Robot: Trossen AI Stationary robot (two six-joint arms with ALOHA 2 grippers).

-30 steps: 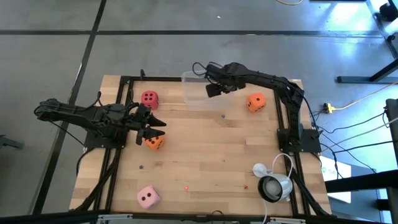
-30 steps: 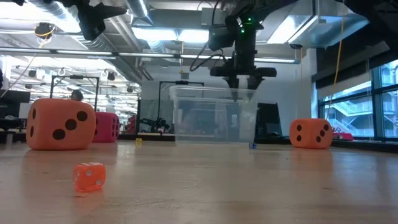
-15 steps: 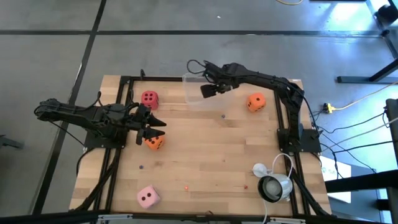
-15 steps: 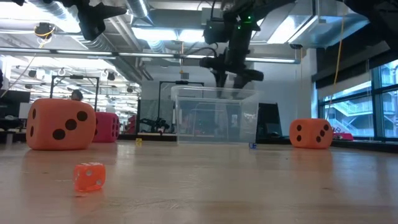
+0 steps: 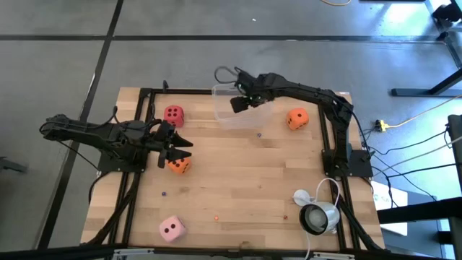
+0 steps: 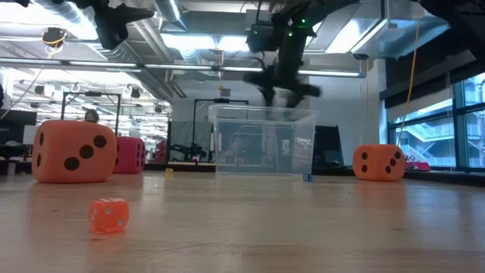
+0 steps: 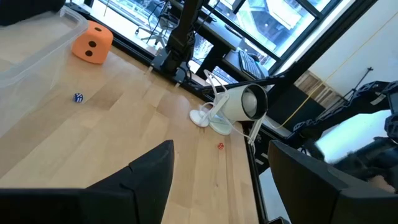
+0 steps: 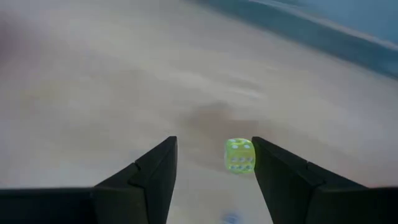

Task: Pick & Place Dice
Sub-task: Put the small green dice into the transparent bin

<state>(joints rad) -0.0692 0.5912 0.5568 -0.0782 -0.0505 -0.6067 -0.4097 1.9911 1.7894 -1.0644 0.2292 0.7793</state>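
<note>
- You have two orange dice with dark pips: one (image 5: pixel 178 165) by the black left pincer (image 5: pixel 182 148), the other (image 5: pixel 297 118) toward the right side.
- Your red die (image 5: pixel 173 115) carries dark pips; the pale pink die (image 5: pixel 171 229) does too.
- The bin (image 5: pixel 242 115) is clear plastic, and the black right pincer (image 5: pixel 241 101) hangs over it.
- The counter (image 5: pixel 238 180) is pale wood in planks.
- In the right wrist view, a small yellow-green die (image 8: pixel 239 155) shows what look like pale pips, though it's blurred.
- A tiny orange die (image 6: pixel 109 215) with white pips sits in the low view.
</note>
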